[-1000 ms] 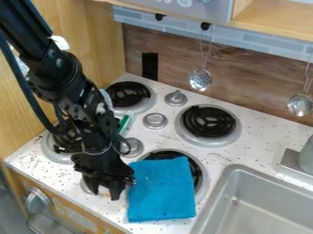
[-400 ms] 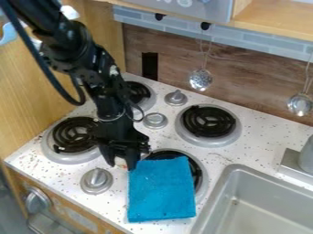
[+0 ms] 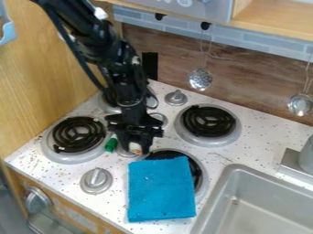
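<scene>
A white, speckled stovetop counter (image 3: 226, 157) spans the view, with a wooden side panel (image 3: 55, 87) at its left and a brown wood-grain backsplash (image 3: 247, 87) behind it. A grey sink basin (image 3: 269, 203) is set into the counter at lower right. The black robot arm (image 3: 116, 59) comes in from the upper left, and its gripper (image 3: 136, 149) is low over the middle of the stove, just beyond the upper left corner of the blue cloth. Whether the gripper is open or closed on something cannot be told.

The blue cloth (image 3: 161, 189) lies flat, partly over the front right coil burner (image 3: 196, 172) and partly on the counter. The rear right coil burner (image 3: 209, 121) and front left coil burner (image 3: 77, 134) are bare; the rear left coil burner (image 3: 105, 104) is mostly behind the arm. A perforated ladle (image 3: 200, 79) and a second ladle (image 3: 300, 104) hang before the backsplash. One silver knob (image 3: 96, 181) stands left of the cloth. A small green object (image 3: 111, 143) lies just left of the gripper, partly hidden. A tiny pale-and-orange patch (image 3: 135, 148) shows at the gripper's lower end, too unclear to identify.
</scene>
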Robot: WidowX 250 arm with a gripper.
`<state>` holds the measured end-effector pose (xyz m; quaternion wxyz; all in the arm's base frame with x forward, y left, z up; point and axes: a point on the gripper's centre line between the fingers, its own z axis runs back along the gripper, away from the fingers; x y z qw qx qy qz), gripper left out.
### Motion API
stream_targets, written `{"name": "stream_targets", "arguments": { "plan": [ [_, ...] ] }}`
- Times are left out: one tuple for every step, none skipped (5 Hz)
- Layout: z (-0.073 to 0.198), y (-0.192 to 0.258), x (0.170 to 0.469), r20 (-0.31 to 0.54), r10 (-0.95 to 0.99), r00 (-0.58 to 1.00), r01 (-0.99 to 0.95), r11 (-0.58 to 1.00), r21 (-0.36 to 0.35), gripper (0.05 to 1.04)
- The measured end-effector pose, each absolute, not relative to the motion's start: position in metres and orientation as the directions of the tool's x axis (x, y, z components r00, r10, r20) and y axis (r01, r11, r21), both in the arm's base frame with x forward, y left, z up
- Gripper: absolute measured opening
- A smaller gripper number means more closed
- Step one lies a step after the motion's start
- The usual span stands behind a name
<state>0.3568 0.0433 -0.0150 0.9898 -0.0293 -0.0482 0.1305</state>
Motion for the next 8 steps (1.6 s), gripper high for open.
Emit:
{"name": "stream_targets", "arguments": {
  "plan": [
    [-0.015,0.04,0.376,0.087,0.273,0.958,-0.266,0.961,-0.081,0.584],
    [-0.014,0.039,0.396,0.096,0.285,0.954,-0.277,0.957,-0.089,0.584],
    [-0.018,0.033,0.411,0.103,0.289,0.952,-0.282,0.956,-0.077,0.583],
    [-0.025,0.035,0.424,0.108,0.284,0.953,-0.28,0.958,-0.057,0.633],
    [-0.028,0.038,0.428,0.108,0.286,0.952,-0.282,0.958,-0.046,0.93],
    [-0.037,0.038,0.419,0.095,0.28,0.955,-0.278,0.96,-0.034,1.008],
    [-0.019,0.037,0.41,0.134,0.279,0.951,-0.276,0.96,-0.041,1.004],
    [0.001,0.033,0.398,0.164,0.263,0.951,-0.254,0.965,-0.072,1.001]
  ]
}}
